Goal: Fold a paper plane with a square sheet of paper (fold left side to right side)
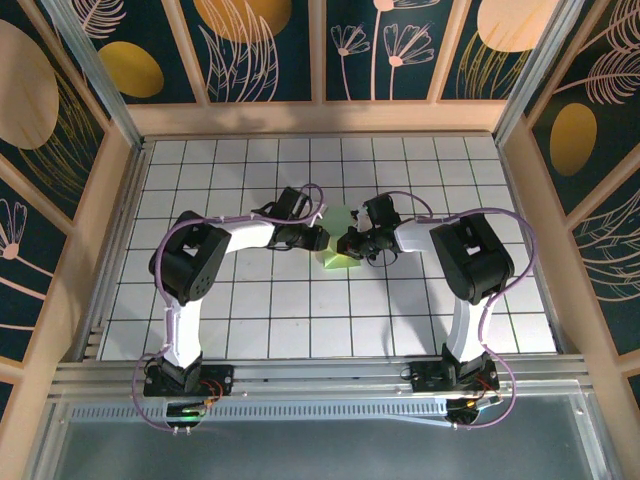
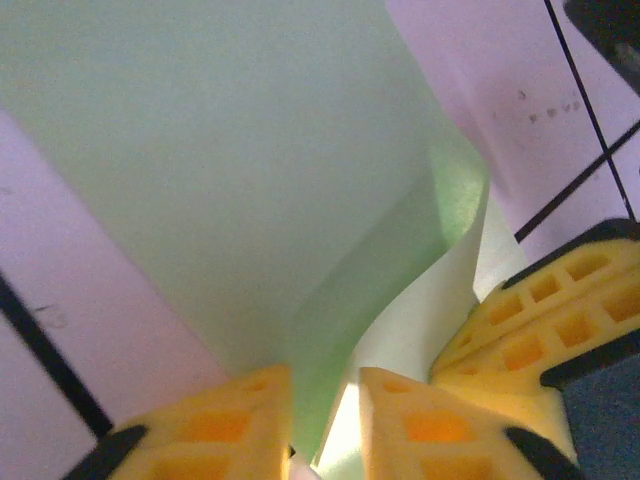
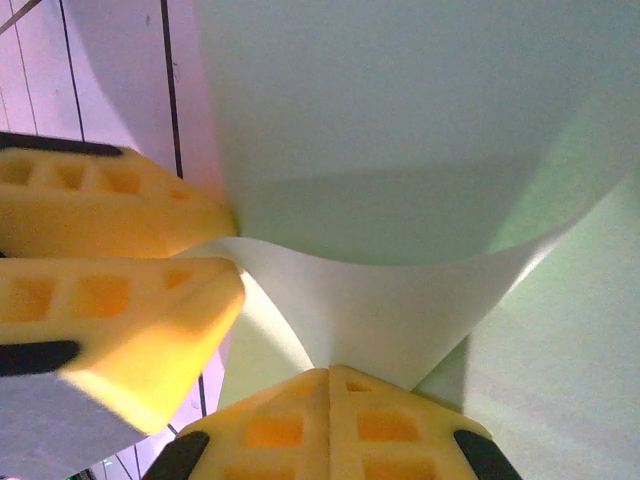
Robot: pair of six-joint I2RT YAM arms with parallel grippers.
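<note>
Shows the sheet of paper (image 1: 340,250) near the middle of the surface (image 1: 250,320), caught between the two end effectors and partly lifted off the tiles. Clamps a raised curl of that pale-green paper in the right end effector (image 3: 330,372), fingertips pressed flat together. Holds the left end effector (image 2: 325,385) slightly apart, a narrow gap between its yellow fingers (image 2: 215,425), with a paper edge running down into that gap. Sets both almost tip to tip, just beside each other. Leaves open tiles on every side of the paper, with the bent left arm (image 1: 195,265) and right arm (image 1: 470,255) flanking it. Spreads white tiles with dark grid lines out to pale wooden rails (image 1: 320,118); beyond, dark panels (image 1: 290,75) painted with leaves and gold ovals.
</note>
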